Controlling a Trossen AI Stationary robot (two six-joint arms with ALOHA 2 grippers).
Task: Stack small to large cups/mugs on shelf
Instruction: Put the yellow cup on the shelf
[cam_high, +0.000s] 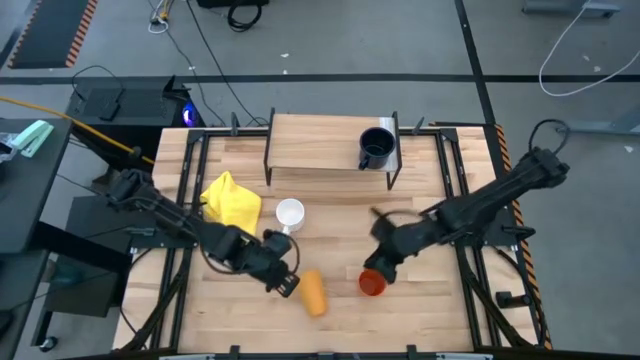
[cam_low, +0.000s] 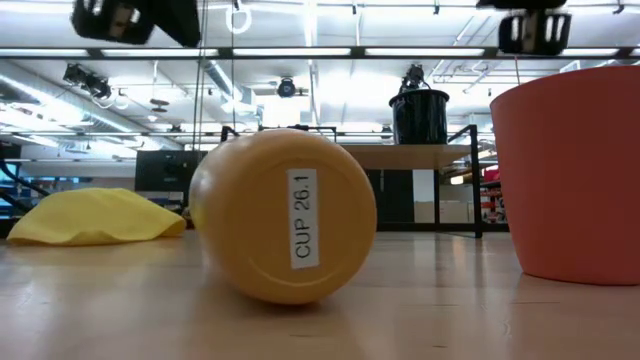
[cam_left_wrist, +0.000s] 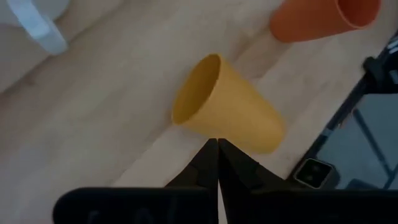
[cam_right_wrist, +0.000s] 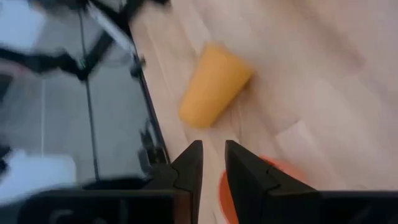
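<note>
The yellow-orange cup (cam_high: 314, 292) lies on its side on the table near the front, its base toward the low camera (cam_low: 285, 215). My left gripper (cam_high: 289, 283) is shut and hangs above the table beside it, fingertips over the cup's side (cam_left_wrist: 217, 144). The orange-red cup (cam_high: 372, 284) stands upright on the table. My right gripper (cam_high: 380, 262) hovers just over it with a narrow gap between its fingers (cam_right_wrist: 214, 155), holding nothing. The white mug (cam_high: 290, 213) stands on the table. The dark mug (cam_high: 376, 148) stands on the shelf (cam_high: 320, 140).
A yellow cloth (cam_high: 232, 200) lies crumpled left of the white mug. The shelf's black legs (cam_high: 268, 165) stand at the table's far side. Black rails (cam_high: 455, 190) run along the table's left and right edges.
</note>
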